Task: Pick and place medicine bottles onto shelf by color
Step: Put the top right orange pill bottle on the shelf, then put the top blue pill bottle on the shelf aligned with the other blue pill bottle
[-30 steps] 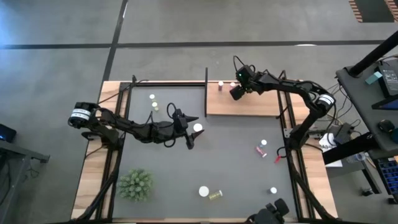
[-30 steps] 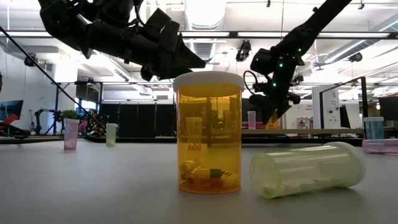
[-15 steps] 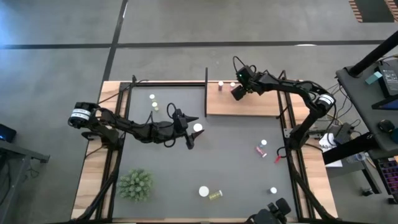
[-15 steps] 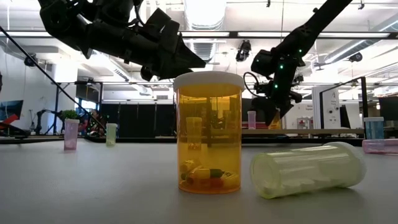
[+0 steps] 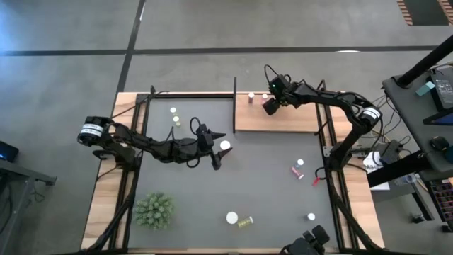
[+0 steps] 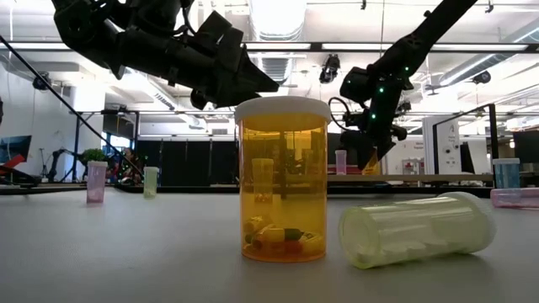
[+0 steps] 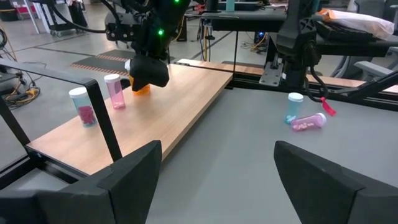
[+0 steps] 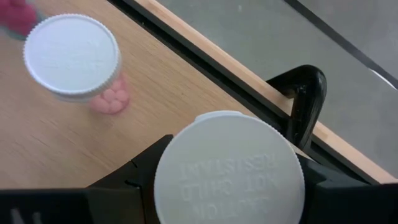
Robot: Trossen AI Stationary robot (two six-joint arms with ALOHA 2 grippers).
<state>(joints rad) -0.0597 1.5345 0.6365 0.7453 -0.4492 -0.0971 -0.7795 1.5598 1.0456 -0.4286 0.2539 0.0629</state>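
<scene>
Bottle (image 8: 229, 167) clamped in the right gripper (image 5: 270, 104) over the shelf (image 5: 279, 119).
Right fingers grip the white-capped orange bottle at the shelf's back edge, beside a pink bottle (image 8: 74, 61) standing there. Left gripper (image 5: 218, 148) hovers over the grey mat (image 5: 269, 191) with fingers (image 7: 118, 180) apart, just beside an upright white-capped bottle (image 5: 225, 145).

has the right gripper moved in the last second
No. The right gripper, holding an orange bottle, stayed still over the shelf beside the pink bottle at its back edge.
</scene>
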